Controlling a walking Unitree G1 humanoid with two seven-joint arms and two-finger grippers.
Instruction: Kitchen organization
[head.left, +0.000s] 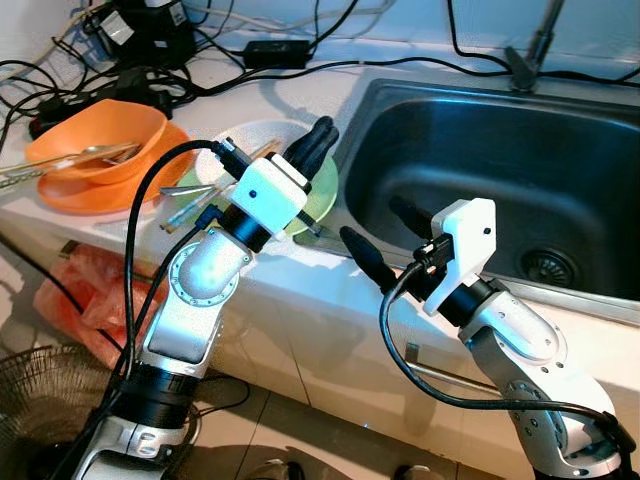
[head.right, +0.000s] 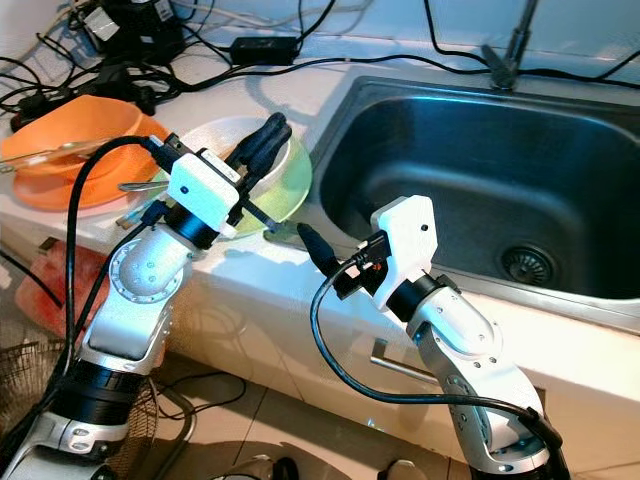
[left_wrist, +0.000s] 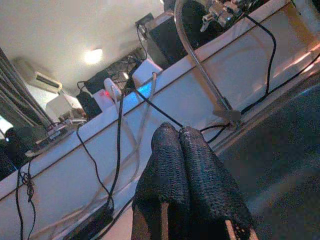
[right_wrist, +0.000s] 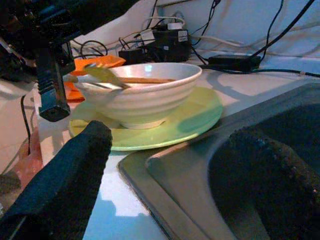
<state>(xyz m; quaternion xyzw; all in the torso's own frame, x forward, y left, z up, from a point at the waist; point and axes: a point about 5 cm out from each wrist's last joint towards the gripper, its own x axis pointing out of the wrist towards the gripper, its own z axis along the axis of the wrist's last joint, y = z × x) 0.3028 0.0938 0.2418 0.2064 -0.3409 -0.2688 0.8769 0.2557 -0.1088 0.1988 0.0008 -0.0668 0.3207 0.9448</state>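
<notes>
Two grippers are at work over the white bench (head.left: 300, 290), near the steel sink (head.left: 560, 170). The left gripper (head.left: 318, 139) is raised above the white bowl (right_wrist: 137, 95), and its two black fingers (left_wrist: 195, 175) are pressed together with nothing between them, as the left wrist view shows. The right gripper (head.left: 385, 240) is lower, at the front left corner of the sink; its fingers are spread wide, one finger (head.left: 365, 257) over the edge of the bench and the other (head.left: 412, 215) over the basin, and they hold nothing.

The white bowl stands on a light green plate (right_wrist: 197, 117), just beside the left rim of the sink. Inside the bowl lie wooden chopsticks (right_wrist: 145, 80) and a metal spoon (right_wrist: 102, 75), whose handle sticks out over the rim toward the front of the bench. To the left of this set there is an orange bowl (head.left: 100, 140) on an orange plate (head.left: 85, 195), and something like a spoon lies in it too, though it is not sharp enough to be sure.

Behind the dishes, many black cables (head.left: 250, 60) and a black power adapter (head.left: 280, 50) lie on the bench by the wall. A faucet (head.left: 535, 45) rises at the back of the sink, and the drain (head.left: 548, 265) is at the bottom of the basin. Under the bench, at the left, a reddish plastic bag (head.left: 85, 300) hangs from a cabinet handle.
</notes>
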